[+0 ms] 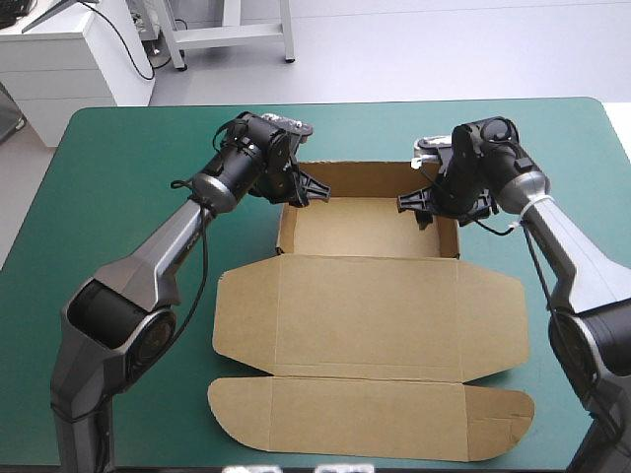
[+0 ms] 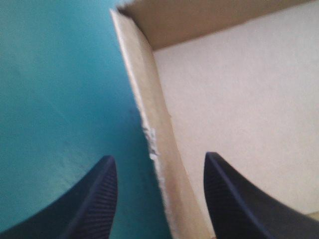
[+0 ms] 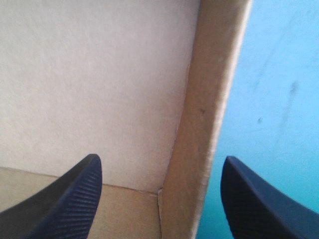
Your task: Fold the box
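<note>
Two robot arms work at a brown box (image 1: 365,296) lying mid-counter (image 1: 118,158) on the teal-green cover, its long side running parallel to the counter's far edge. The far section stands as an open tray (image 1: 370,232) with walls raised. The lid (image 1: 375,335) and its tuck flap (image 1: 370,419) lie flat, pointing toward the near edge, the flap close to it. The left tool (image 1: 308,190), fingers spread, straddles the tray's left wall, one black finger inside and one outside. The right tool (image 1: 418,205), likewise spread, straddles the right wall. The box sits well apart from the counter's left and right edges.
</note>
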`<state>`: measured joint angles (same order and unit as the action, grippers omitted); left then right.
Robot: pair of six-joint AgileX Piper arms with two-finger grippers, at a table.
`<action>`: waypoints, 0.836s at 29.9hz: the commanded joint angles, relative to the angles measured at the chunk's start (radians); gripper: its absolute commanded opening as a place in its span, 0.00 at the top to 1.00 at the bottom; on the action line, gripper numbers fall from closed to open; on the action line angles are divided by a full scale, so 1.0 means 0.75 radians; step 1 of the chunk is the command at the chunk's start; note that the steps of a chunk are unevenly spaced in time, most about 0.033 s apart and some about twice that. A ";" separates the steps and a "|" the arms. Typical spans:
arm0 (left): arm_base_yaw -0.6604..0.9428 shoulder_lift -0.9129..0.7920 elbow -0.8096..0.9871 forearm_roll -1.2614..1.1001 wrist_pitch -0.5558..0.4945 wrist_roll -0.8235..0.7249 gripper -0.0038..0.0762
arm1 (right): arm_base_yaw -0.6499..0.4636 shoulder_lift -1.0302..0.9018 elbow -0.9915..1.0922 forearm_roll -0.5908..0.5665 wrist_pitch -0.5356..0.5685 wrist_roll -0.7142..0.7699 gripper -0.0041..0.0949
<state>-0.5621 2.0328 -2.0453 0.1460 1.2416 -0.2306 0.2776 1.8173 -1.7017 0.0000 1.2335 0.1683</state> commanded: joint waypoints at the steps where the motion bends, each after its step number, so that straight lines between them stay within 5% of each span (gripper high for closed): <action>1: -0.006 -0.154 -0.106 0.125 0.065 0.012 0.61 | 0.000 -0.112 -0.124 -0.059 0.016 0.050 0.32; 4: -0.006 -0.243 -0.112 0.183 0.065 0.025 0.96 | -0.002 -0.150 -0.147 -0.065 0.016 0.073 0.32; 12: -0.006 -0.556 0.066 0.112 0.065 0.056 0.96 | -0.024 -0.185 -0.125 -0.055 0.016 0.108 0.32; 25: -0.006 -1.063 0.918 0.097 0.026 0.082 0.96 | -0.024 -0.078 0.033 -0.053 -0.098 0.132 0.32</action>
<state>-0.5621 1.3293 -1.4461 0.2124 1.2480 -0.1699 0.2653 1.7839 -1.6600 -0.0334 1.2002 0.2594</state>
